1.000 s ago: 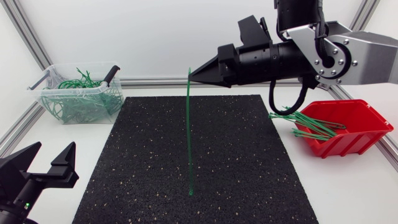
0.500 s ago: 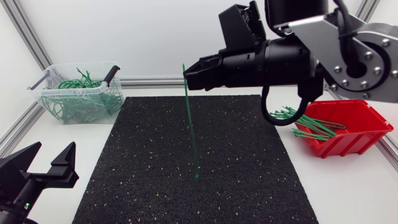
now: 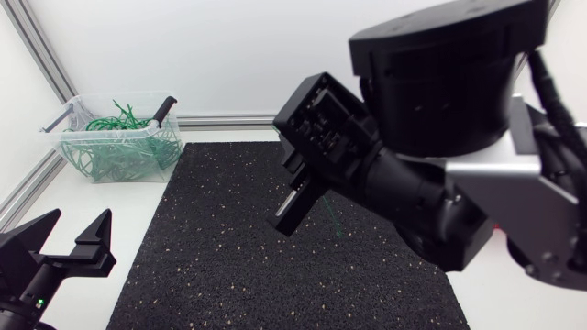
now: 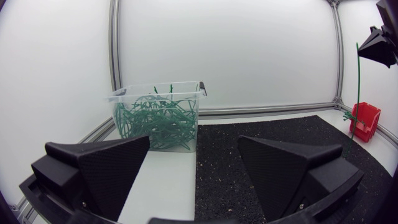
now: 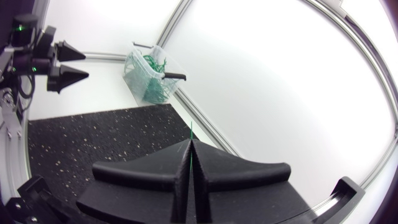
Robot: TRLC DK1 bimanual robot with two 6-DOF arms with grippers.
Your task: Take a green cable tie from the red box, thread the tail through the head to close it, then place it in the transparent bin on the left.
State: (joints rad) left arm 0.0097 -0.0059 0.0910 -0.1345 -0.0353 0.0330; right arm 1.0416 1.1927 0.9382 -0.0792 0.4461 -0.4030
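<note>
No readable text, label or number shows anywhere.

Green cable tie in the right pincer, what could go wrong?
The right pincer pinches the green cable tie near one end, so the free length may swing or slip. The right arm blocks much of the head view, hiding most of the tie. The open left pincer is far off; catching the thin tail could miss.

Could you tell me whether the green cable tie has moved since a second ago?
Yes. The cable tie, in the right claw, now hangs further right over the black mat, its lower end nearer the far edge.
</note>
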